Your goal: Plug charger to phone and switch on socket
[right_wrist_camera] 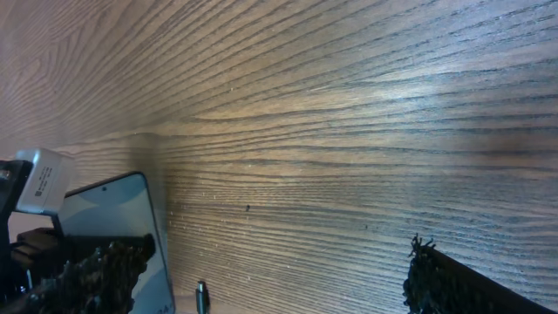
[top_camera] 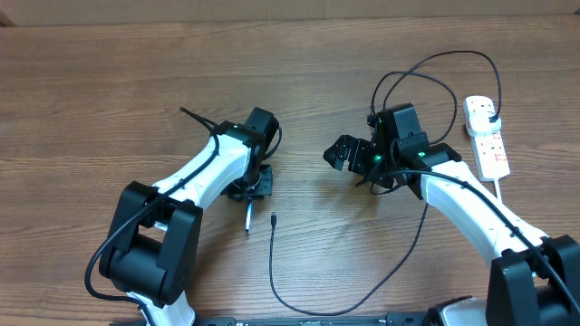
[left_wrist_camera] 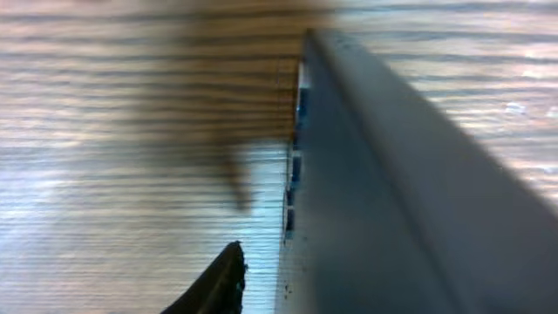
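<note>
My left gripper (top_camera: 252,192) sits at the middle-left of the table (top_camera: 109,91), right over the phone (top_camera: 247,217), which from above shows only as a thin bluish line running toward the near edge, so it is up on its side rather than lying flat. In my left wrist view the phone (left_wrist_camera: 392,201) fills the right half as a grey slab. The one finger (left_wrist_camera: 218,283) I can see there stands just beside its edge with a strip of wood showing between them. My other finger is hidden behind the slab, so I cannot tell whether I am gripping the phone or have let go. My right gripper (top_camera: 347,156) is spread wide and holds nothing, hanging above bare wood right of centre, well apart from the phone. Its wrist view catches the phone's pale screen (right_wrist_camera: 118,218) at the lower left. The charger (top_camera: 272,263) lies loose on the table, its connector tip (top_camera: 273,218) just right of the phone and not touching it. Its cable loops along the near edge, then climbs to the far right. There its black plug (top_camera: 489,115) sits in the socket (top_camera: 492,154), a white strip lying at the far right.
</note>
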`<state>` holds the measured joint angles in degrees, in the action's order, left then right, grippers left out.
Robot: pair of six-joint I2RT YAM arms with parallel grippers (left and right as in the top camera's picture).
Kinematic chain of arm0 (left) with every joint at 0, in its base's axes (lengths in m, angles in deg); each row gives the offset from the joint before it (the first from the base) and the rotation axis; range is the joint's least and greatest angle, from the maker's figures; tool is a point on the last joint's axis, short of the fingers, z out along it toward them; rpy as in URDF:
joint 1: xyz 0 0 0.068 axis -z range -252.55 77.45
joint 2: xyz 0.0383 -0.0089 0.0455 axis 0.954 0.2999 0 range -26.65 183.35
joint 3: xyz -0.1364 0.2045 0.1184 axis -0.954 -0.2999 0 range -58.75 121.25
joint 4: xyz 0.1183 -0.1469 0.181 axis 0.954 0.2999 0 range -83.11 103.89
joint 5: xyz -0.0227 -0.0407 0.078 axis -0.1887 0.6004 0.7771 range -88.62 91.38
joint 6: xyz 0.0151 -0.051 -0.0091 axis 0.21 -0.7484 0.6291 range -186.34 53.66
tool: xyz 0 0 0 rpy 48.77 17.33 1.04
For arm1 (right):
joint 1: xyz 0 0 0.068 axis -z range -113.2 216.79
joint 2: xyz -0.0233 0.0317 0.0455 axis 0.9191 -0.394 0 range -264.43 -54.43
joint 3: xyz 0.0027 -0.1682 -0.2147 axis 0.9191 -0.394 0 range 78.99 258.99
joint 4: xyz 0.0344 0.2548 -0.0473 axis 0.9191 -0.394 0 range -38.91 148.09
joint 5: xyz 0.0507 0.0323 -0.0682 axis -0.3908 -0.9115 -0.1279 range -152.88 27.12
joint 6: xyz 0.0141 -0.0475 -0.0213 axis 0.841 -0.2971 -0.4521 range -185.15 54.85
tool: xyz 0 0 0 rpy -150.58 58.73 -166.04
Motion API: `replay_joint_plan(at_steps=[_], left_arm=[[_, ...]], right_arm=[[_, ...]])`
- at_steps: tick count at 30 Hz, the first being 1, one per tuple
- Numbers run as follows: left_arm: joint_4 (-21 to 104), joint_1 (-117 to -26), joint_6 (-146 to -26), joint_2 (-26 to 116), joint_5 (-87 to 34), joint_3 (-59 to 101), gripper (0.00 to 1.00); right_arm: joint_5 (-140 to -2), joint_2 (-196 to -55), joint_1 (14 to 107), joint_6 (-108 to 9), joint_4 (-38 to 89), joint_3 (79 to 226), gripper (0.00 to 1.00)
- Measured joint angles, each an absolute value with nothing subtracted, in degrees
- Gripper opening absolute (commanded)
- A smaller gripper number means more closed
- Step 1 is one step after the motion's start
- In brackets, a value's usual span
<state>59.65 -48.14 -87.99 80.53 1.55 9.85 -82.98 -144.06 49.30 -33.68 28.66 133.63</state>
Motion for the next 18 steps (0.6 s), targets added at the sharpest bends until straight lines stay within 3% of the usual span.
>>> replay_joint_plan(at_steps=[18], left_arm=[[58.95, -48.14, -83.75, 80.53, -1.91, 9.85, 0.36]], right_arm=[[-82.98, -144.06, 49.3, -33.68, 28.66, 133.63, 1.0]])
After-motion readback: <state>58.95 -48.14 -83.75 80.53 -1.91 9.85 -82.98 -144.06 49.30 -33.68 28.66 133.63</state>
